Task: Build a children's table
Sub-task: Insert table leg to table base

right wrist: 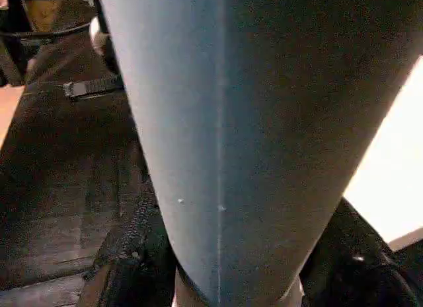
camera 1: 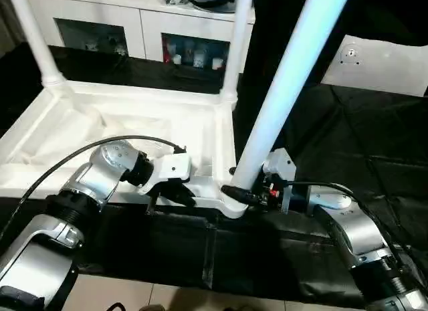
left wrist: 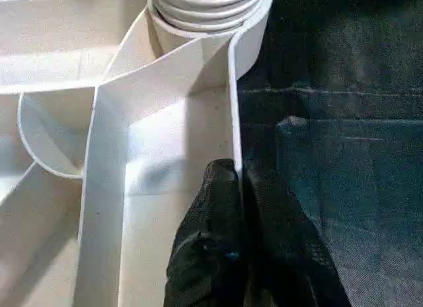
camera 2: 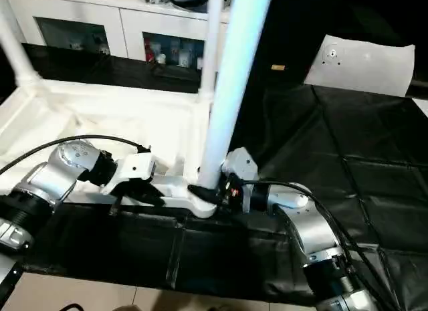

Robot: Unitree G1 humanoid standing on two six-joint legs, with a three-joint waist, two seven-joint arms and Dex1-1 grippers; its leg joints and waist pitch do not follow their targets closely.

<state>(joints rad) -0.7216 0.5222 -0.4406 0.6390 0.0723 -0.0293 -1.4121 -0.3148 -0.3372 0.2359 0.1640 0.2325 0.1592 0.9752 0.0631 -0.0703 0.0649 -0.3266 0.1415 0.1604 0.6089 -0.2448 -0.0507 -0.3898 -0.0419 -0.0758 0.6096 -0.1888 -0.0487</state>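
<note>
A: Right hand [camera 1: 249,190] nearest, closed around the near-corner leg [camera 1: 287,83] just above its socket.
B: Left hand [left wrist: 239,181]?
A: Pinched shut on the tabletop [camera 1: 100,124] near rim wall, beside that socket.
B: Tabletop where?
A: Upside down on black cloth [camera 1: 361,130], two far legs [camera 1: 33,37] upright. Open cloth to the right; white sheet [camera 1: 381,63] well apart.

The rectangular plastic tabletop [camera 1: 120,124] is showing all white, ribbed underside included. The long tapered tube legs [camera 1: 287,83] are showing white, the nearest one taking a pale bluish tint. The cloth covering the work surface [camera 1: 348,137] is showing plain black. The flat sheet with a small hole [camera 1: 378,63] is showing white. The robot's forearms [camera 1: 93,184] are showing silver, with black fingers [left wrist: 218,254]. The cabinet behind [camera 1: 134,17] is showing white.
</note>
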